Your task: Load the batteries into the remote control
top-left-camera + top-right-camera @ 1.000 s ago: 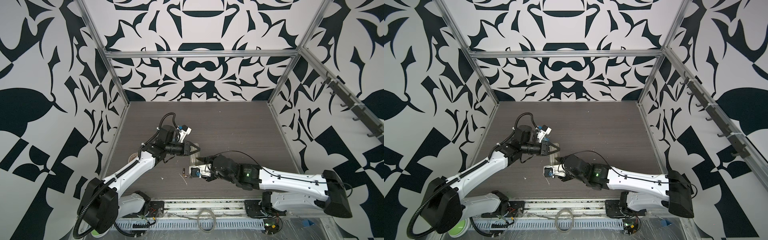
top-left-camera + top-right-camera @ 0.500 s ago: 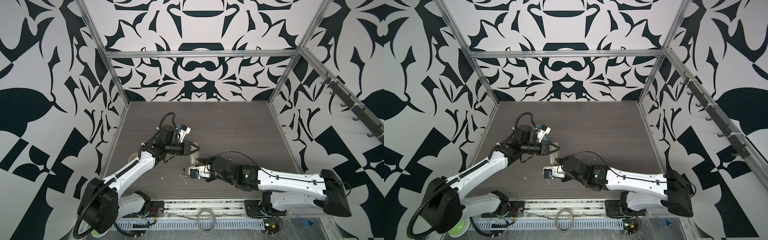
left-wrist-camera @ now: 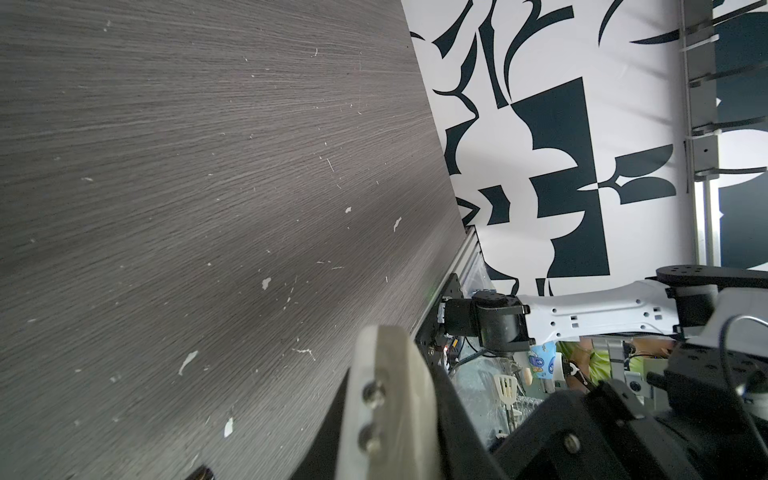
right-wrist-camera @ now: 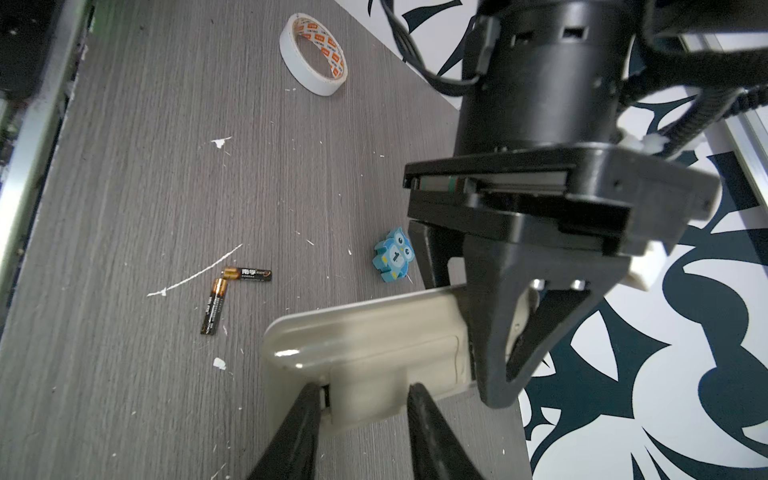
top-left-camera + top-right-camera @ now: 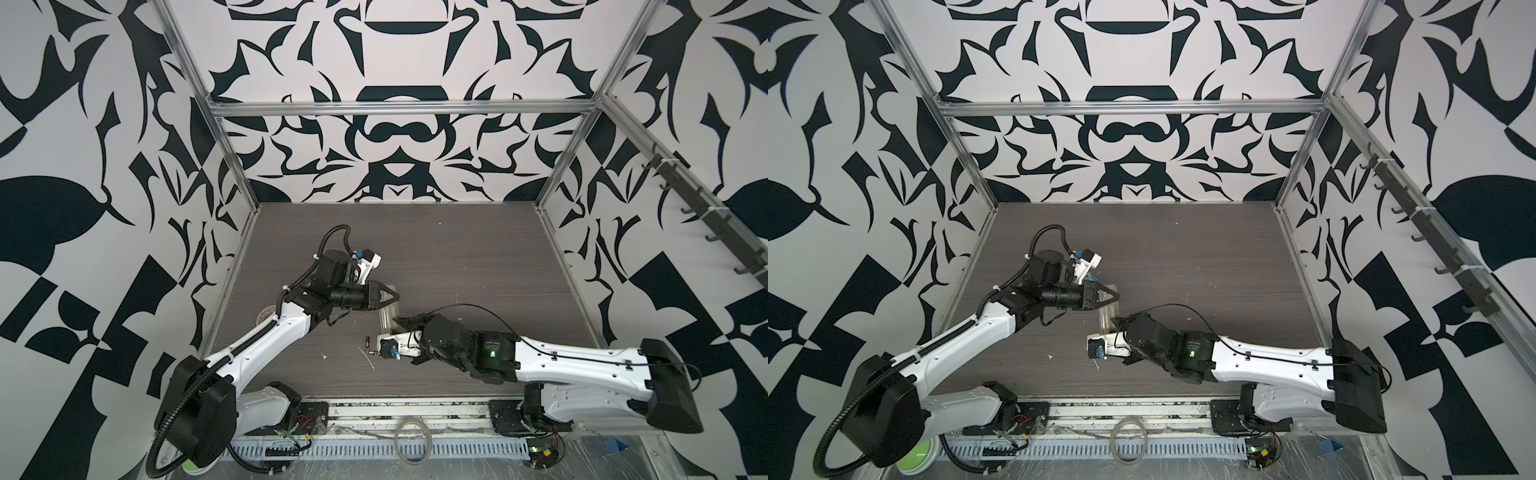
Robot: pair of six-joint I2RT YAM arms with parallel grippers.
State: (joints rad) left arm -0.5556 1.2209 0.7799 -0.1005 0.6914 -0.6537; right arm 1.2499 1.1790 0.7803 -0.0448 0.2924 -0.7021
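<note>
The remote control (image 4: 365, 332) is pale back up, its far end clamped in my shut left gripper (image 4: 469, 328). In both top views that gripper (image 5: 392, 296) (image 5: 1115, 296) holds the remote control (image 5: 388, 318) well above the table. My right gripper (image 4: 361, 399) (image 5: 400, 322) is at the near end. Its two black fingertips press the sides of the pale cover plate (image 4: 368, 390), which juts past the remote's edge. The batteries (image 4: 247, 274) (image 4: 214, 307) lie on the table in an L shape, apart from both grippers.
A small blue owl figure (image 4: 394, 254) stands beside the remote. A roll of white tape (image 4: 312, 54) (image 5: 266, 315) lies near the left wall. White flecks dot the dark wood table (image 3: 208, 166). The metal frame rail (image 4: 25, 166) runs along the front edge.
The right gripper's jaws have drawn in against the cover plate and the right arm has shifted only slightly. The left arm holds still with the remote.
</note>
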